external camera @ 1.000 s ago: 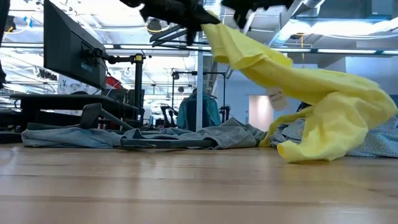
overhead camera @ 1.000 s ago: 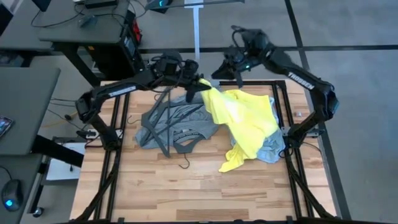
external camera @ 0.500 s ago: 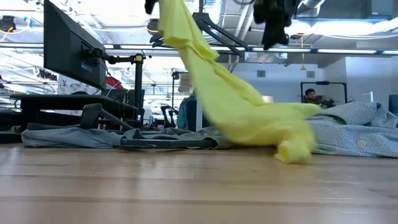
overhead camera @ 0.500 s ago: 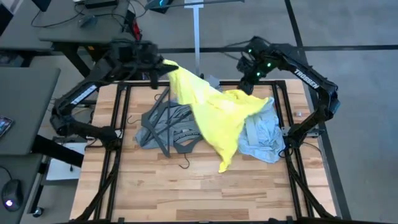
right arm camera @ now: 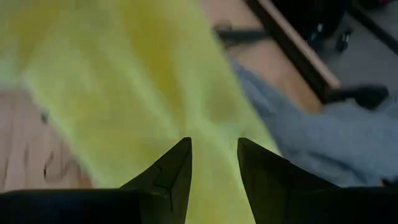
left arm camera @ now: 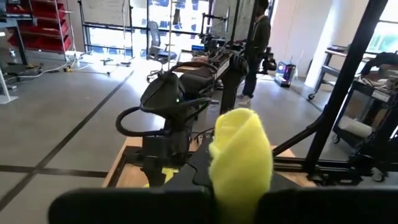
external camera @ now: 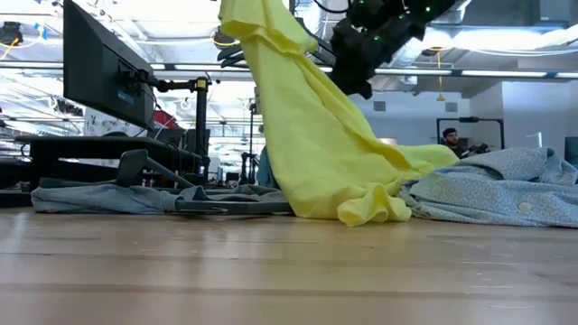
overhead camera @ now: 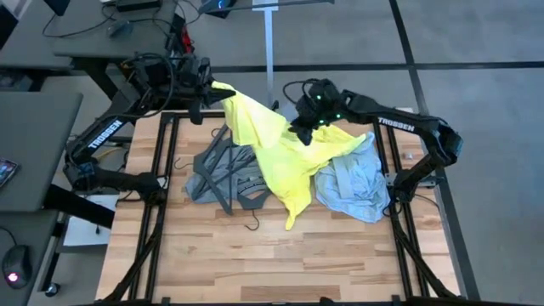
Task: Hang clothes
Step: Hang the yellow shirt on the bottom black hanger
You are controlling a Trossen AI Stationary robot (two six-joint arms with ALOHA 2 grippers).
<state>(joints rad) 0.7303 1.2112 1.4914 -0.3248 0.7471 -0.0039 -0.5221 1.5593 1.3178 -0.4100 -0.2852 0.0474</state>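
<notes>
I have the left gripper (overhead camera: 212, 87) pinched tight on one end of the yellow shirt (overhead camera: 276, 153), held high past the table's (overhead camera: 255, 255) far left corner. From that pinch the shirt runs as a long band slanting down toward the table's middle, its low end (overhead camera: 293, 212) bunched on the wood and pointing at the near edge. A side flap spreads right over the blue shirt (overhead camera: 353, 183).

My right gripper (overhead camera: 302, 132) hangs above the yellow band, just past its midpoint. From its wrist I see both fingers (right arm camera: 168, 180) spread with a gap between them, nothing in them, only yellow cloth (right arm camera: 124, 93) below and blue shirt (right arm camera: 311, 137) off to one side.

The top camera shows the grey shirt (overhead camera: 229, 174) lying flat left of the yellow one with black hangers (overhead camera: 223, 157) on it. The low camera adds how steeply the yellow shirt (external camera: 307, 144) drapes, almost a hanging curtain, and that its folded tip (external camera: 370, 206) rests on the table just beside the blue shirt (external camera: 506, 190). The left wrist shows only a yellow wad (left arm camera: 239, 155) at its fingers and, in the room beyond, a person (left arm camera: 258, 43) standing.
</notes>
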